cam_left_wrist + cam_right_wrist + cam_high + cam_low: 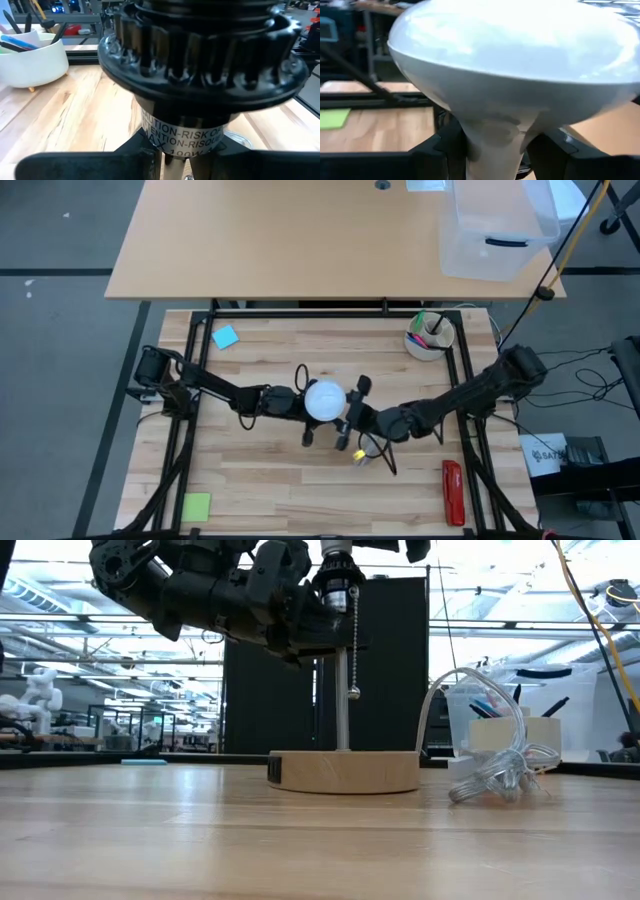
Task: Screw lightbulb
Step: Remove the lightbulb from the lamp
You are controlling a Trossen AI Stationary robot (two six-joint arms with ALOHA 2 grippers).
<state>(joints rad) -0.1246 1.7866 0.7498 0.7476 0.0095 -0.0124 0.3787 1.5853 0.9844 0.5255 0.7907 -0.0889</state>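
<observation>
Now my right hand [340, 420] reaches in from the right and grasps the bulb [325, 401] by its tapering neck, fingers [440, 150] on either side of it. That white bulb sits atop the black socket [200, 55] of the lamp, above the round wooden base [345, 771] in the middle of the tabletop [270, 480]. My left hand [297, 402] comes from the left and is clenched on the lamp just below the socket, beside the caution label [182, 135].
</observation>
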